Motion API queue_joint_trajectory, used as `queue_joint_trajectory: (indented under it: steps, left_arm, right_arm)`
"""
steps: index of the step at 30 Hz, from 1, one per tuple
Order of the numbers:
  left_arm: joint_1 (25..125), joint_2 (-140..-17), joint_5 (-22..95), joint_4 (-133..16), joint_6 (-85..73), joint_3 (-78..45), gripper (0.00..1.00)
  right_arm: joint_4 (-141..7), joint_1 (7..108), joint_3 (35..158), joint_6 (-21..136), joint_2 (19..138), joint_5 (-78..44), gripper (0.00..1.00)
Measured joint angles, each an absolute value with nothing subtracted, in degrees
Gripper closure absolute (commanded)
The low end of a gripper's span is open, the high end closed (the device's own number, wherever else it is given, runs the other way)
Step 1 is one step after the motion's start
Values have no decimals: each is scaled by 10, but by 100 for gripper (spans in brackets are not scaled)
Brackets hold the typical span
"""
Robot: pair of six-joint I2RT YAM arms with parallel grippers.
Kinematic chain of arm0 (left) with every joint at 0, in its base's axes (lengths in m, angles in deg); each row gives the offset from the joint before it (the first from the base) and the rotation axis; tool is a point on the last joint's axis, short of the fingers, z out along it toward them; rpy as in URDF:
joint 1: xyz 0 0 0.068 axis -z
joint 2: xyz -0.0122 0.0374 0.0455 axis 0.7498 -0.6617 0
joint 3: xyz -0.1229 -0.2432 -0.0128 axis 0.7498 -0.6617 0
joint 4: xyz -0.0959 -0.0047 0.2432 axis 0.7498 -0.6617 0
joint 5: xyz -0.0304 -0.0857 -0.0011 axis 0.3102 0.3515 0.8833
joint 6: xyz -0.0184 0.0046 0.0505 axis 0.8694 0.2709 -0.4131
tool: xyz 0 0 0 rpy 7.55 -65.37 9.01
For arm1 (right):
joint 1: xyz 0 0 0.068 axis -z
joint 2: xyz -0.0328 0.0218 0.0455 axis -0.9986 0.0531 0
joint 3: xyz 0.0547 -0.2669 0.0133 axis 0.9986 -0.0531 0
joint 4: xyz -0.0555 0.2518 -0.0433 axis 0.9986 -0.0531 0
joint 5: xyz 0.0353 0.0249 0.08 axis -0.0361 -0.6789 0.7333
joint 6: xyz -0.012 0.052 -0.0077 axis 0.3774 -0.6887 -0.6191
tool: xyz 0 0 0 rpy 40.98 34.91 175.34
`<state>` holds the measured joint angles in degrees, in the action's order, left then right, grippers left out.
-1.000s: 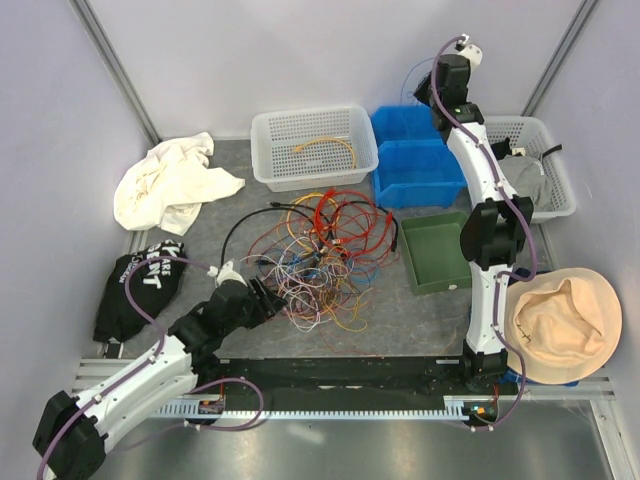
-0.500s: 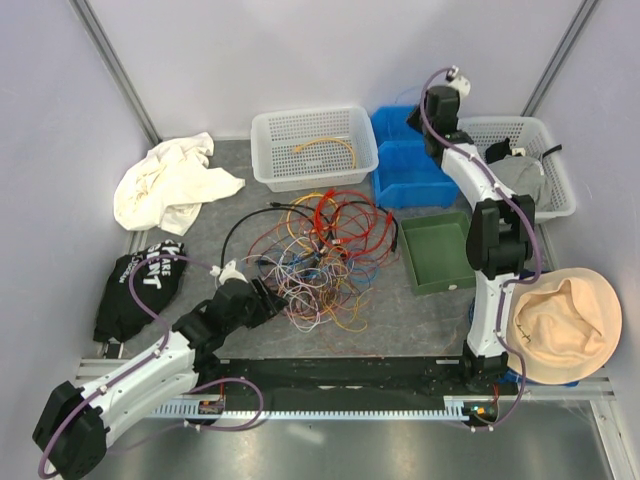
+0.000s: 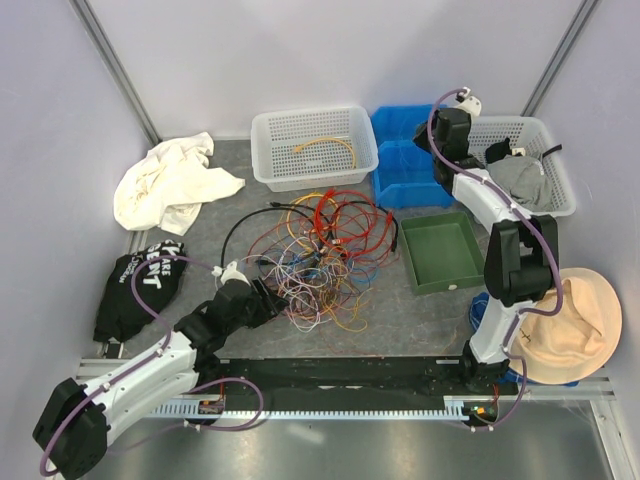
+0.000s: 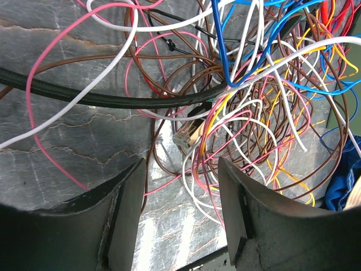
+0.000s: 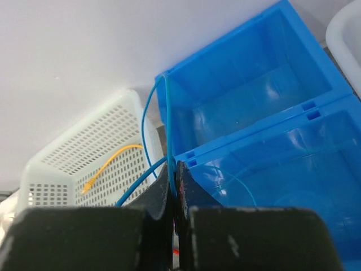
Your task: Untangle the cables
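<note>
left claw (image 4: pixel 180 165) hangs with its two fingers spread apart and nothing between them, low over the near-left edge of the cables (image 3: pixel 322 255). these form a loose tangle of red, orange, pink, white, brown and blue wires lying on the grey table (image 3: pixel 225 205), between the white basket (image 3: pixel 262 135) and the arms' bases. a thick black cable (image 4: pixel 84 96) runs across the tangle just beyond the fingertips. right claw (image 5: pixel 175 178) is pinched closed on a thin blue cable (image 5: pixel 167 124), which loops upward from its jaws, above the blue bins (image 5: pixel 254 84) at the far side. one yellow cable (image 3: pixel 325 145) lies apart from the tangle, inside the white basket.
</note>
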<state>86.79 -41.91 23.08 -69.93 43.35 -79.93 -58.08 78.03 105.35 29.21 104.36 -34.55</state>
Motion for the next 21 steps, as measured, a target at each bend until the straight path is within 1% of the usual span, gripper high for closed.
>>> queue_joint_trajectory:
  steps: [8,15,16,17,18,19,20,21]
  left_arm:
    - [868,-421,239,-689,434,-803,40]
    - [868,-424,241,-676,441,-808,40]
    - [868,-425,241,-676,442,-808,40]
    - [868,-425,241,-675,442,-808,40]
    - [868,-425,241,-674,443,-808,39]
    - [868,-425,241,-674,444,-808,37]
    - [868,-425,241,-674,444,-808,36]
    - [868,-425,242,-673,444,-808,35]
  right_arm:
    - [-554,777,998,288,981,-343,100]
    - [-548,777,971,291,987,-344,100]
    - [-549,777,971,293,993,-344,93]
    - [-552,777,973,293,1001,-344,80]
    - [-556,777,976,293,1011,-344,58]
    - [-561,777,979,292,1021,-344,49]
    - [-567,777,979,288,1027,-344,42]
    - [-577,777,979,289,1033,-345,33]
